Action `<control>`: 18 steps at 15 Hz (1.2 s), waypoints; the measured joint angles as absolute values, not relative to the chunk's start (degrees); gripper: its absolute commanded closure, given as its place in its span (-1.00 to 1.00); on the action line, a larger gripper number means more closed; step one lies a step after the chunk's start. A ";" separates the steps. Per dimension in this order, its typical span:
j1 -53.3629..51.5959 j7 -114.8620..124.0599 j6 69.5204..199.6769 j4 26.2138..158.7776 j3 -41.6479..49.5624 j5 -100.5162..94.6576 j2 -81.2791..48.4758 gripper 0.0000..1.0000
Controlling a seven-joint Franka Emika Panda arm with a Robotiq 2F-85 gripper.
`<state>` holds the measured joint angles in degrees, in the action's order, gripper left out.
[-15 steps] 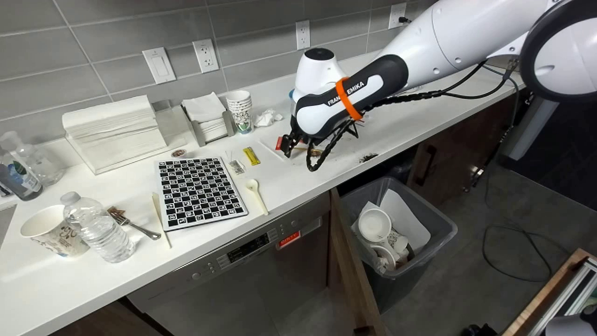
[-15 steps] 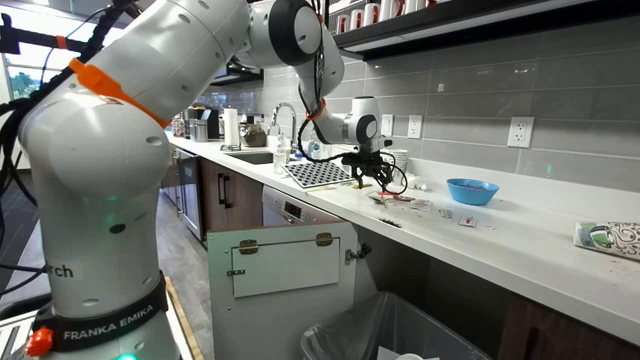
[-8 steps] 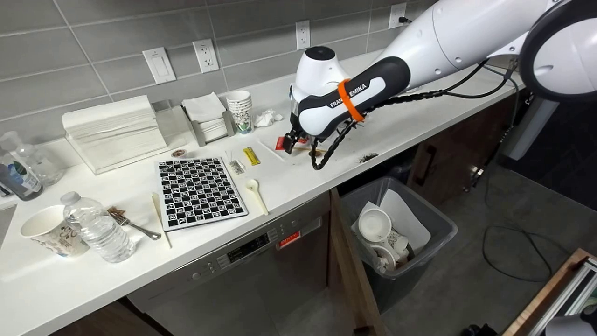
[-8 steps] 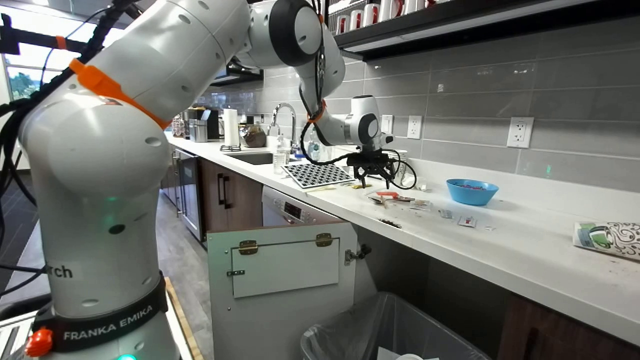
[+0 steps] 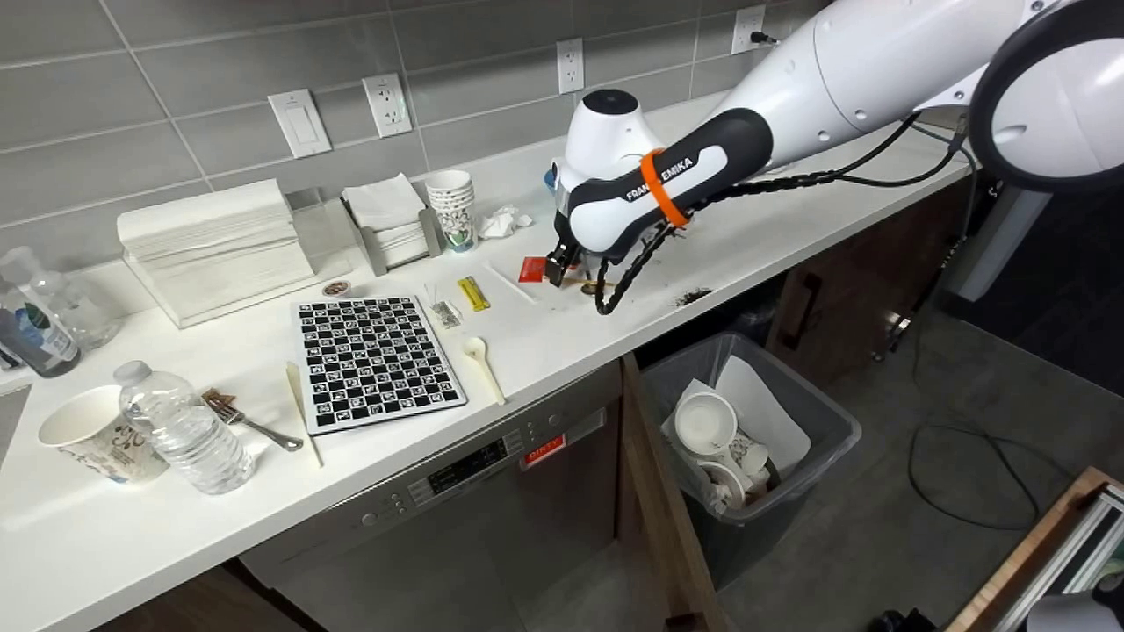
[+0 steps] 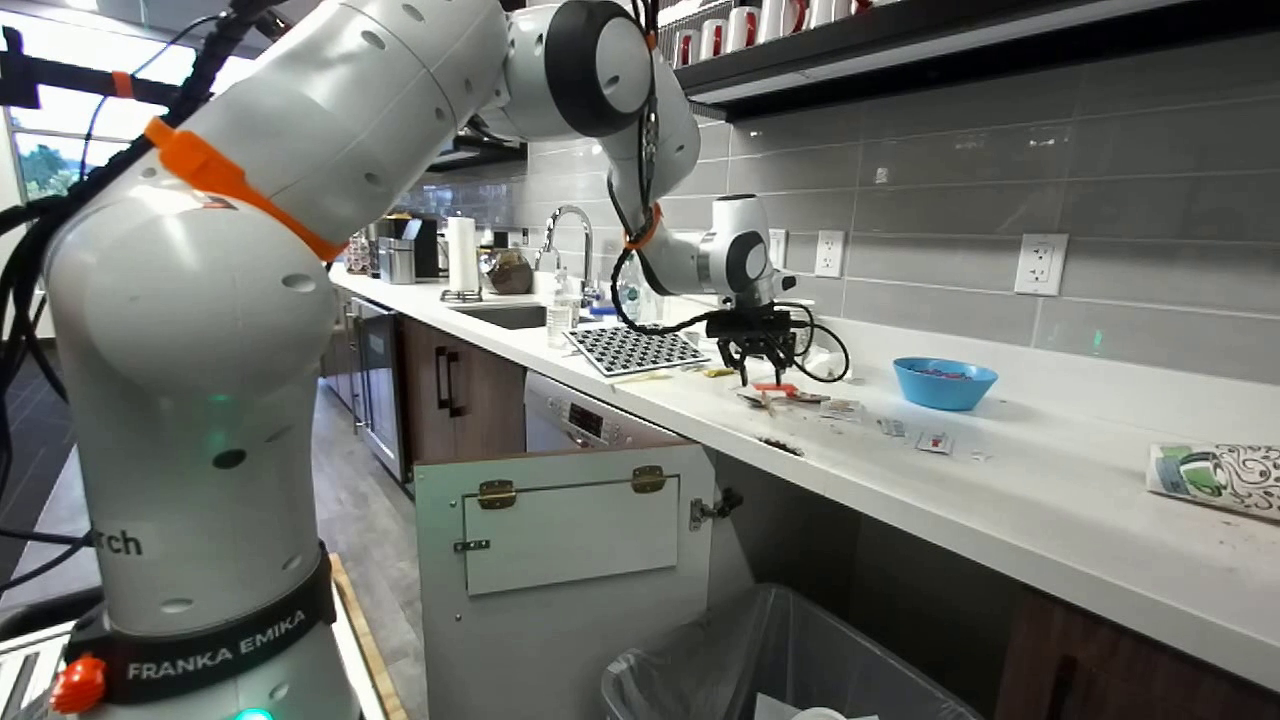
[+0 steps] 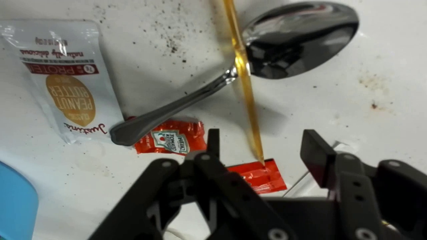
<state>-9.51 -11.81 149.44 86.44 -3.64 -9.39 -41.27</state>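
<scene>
Nothing is held by the gripper (image 7: 264, 145), moderately parted above an amber stick (image 7: 249, 100) across a spoon (image 7: 300, 43) and, in an exterior view, right of a red packet (image 5: 532, 269). Alignment seems in hand; lowering appears needed.

In the wrist view a white packet (image 7: 68, 83) is reading, upside down, "Justin's", "Classic Peanut Butter", "naturally delicious" and "7g Protein", and a red sachet (image 7: 173, 138) is reading "Heinz Tomato Ketchup"; in an exterior view a sign (image 5: 544, 451) on the dishwasher (image 5: 457, 535) is saying "DIRTY", and the arm (image 5: 746, 140) is showing "FRAN" and "EMIKA" around a strap (image 5: 661, 188); in an exterior view the base (image 6: 205, 440) is showing "rch" above a band (image 6: 215, 648) bearing "FRANKA EMIKA"
</scene>
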 measured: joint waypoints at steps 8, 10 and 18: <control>-7.78 -15.71 148.38 84.13 -5.18 -9.36 -43.38 0.25; -7.55 -16.35 147.87 83.72 -5.47 -9.36 -43.67 0.73; -7.45 -17.26 145.96 82.29 -5.64 -9.36 -44.25 0.99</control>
<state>-7.45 -17.26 145.96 82.29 -5.64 -9.36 -44.25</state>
